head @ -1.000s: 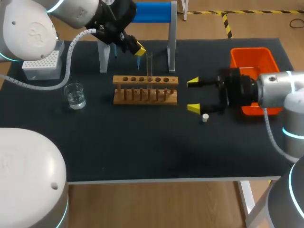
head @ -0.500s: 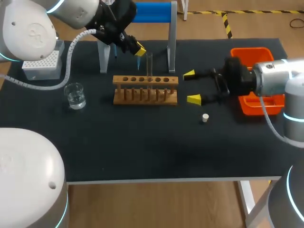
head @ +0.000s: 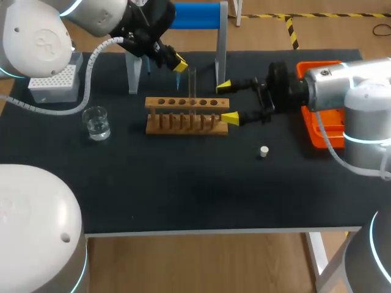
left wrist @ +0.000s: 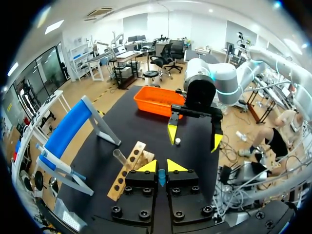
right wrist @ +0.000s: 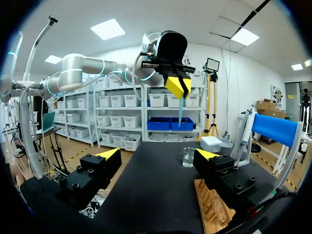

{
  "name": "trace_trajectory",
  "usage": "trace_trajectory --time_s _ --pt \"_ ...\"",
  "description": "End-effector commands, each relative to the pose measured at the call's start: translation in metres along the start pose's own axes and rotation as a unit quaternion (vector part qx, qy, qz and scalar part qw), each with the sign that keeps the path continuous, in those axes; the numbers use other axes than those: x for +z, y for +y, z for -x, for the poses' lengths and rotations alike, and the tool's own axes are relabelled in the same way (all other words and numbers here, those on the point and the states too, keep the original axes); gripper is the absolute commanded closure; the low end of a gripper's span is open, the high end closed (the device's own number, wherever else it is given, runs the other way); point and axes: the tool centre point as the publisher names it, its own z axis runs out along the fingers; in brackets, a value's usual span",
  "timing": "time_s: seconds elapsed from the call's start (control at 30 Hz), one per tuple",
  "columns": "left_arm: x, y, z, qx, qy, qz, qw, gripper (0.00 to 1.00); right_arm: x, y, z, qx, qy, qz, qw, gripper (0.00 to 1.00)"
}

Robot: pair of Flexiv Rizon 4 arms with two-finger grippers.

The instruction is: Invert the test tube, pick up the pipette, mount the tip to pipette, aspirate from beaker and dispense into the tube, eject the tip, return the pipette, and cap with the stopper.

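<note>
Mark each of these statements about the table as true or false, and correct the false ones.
1. The left end effector is shut on the pipette. True.
2. The right end effector holds the stopper. False: it is open and holds nothing. The stopper lies on the table, apart from it.
3. A test tube stands upright in the rack. True.
4. The beaker sits inside the orange bin. False: it stands on the table, to the rack's left.
</note>
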Motion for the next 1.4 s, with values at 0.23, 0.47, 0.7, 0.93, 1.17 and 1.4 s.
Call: trace_trajectory --time_s 0.23,0.47,0.7,0.93,1.17,1.4 --pt "-0.001 0.0 0.0 -0.001 0.0 0.002 1.0 1.0 0.029 0.009 0.012 -0.007 0.0 0.008 1.0 0.0" --pt "-0.001 0.0 0.0 -0.001 0.0 0.002 1.0 1.0 0.041 0.019 0.019 -0.008 0.0 0.025 1.0 0.0" --pt "-0.001 0.0 0.0 -0.001 0.0 0.002 1.0 1.0 0.052 0.027 0.025 -0.006 0.004 0.042 0.999 0.0" --pt "-0.001 0.0 0.0 -0.001 0.0 0.002 1.0 1.0 0.061 0.032 0.034 0.006 -0.003 0.052 0.999 0.0" --pt "-0.001 0.0 0.0 -0.001 0.0 0.002 1.0 1.0 0.071 0.038 0.042 0.004 -0.006 0.054 0.999 0.0" --pt "-0.001 0.0 0.0 -0.001 0.0 0.002 1.0 1.0 0.078 0.045 0.049 0.002 -0.008 0.06 0.998 0.0"
